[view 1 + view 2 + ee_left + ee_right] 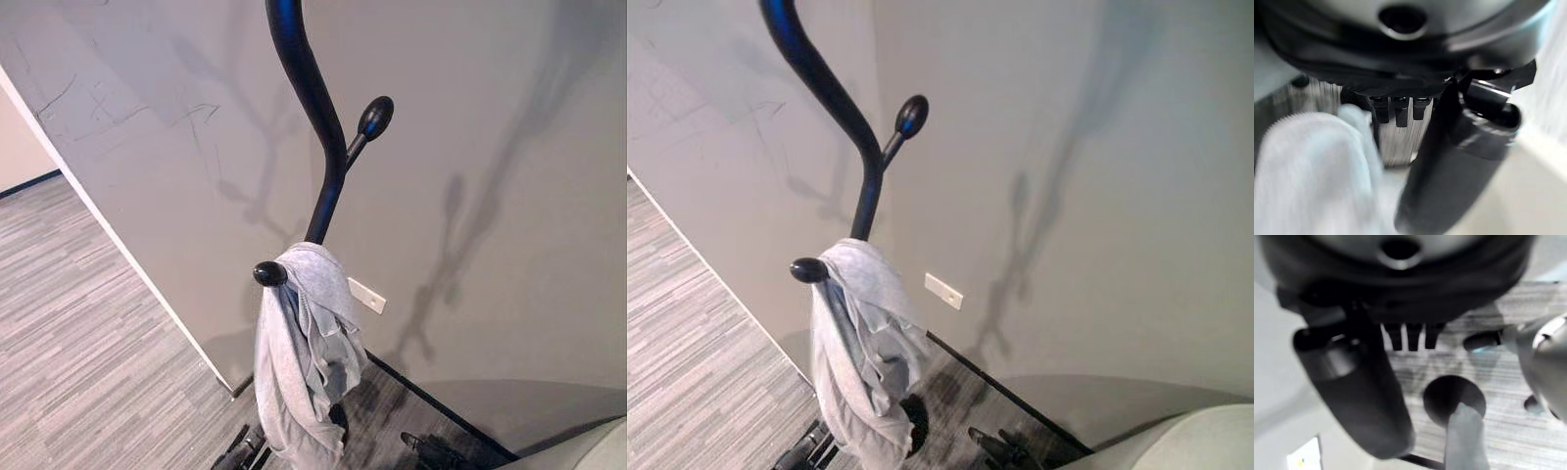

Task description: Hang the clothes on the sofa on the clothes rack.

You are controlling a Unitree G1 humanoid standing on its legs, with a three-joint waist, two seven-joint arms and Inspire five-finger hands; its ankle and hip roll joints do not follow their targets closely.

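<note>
Against the plain grey wall (509, 147) stands the clothes rack (312, 98), a smooth, glossy black pole that curves like a branch, with short arms ending in rounded knobs. One upper knob (376, 117) points up and away from the pole; a lower knob (269, 273) sticks out sideways. Over that lower arm hangs the grey garment (304, 362), soft, thin and crumpled, folded across the arm near the knob and falling in loose pleats. Its long axis runs straight down along the pole toward the floor, which is striped grey carpet (88, 352). A small white wall plate (365, 295) sits on the wall just beside the cloth, and a black skirting strip runs along the wall's foot.

Both eye views show the pale curved edge of the sofa (1185, 436) in the lower corner.

From the left wrist view, the left hand (1449, 166) shows its dark thumb and short finger stubs hanging loose, holding nothing, with blurred pale grey cloth beside it. From the right wrist view, the right hand (1356, 391) is likewise slack and empty, above the rack's round black base (1454, 399) on the carpet.
</note>
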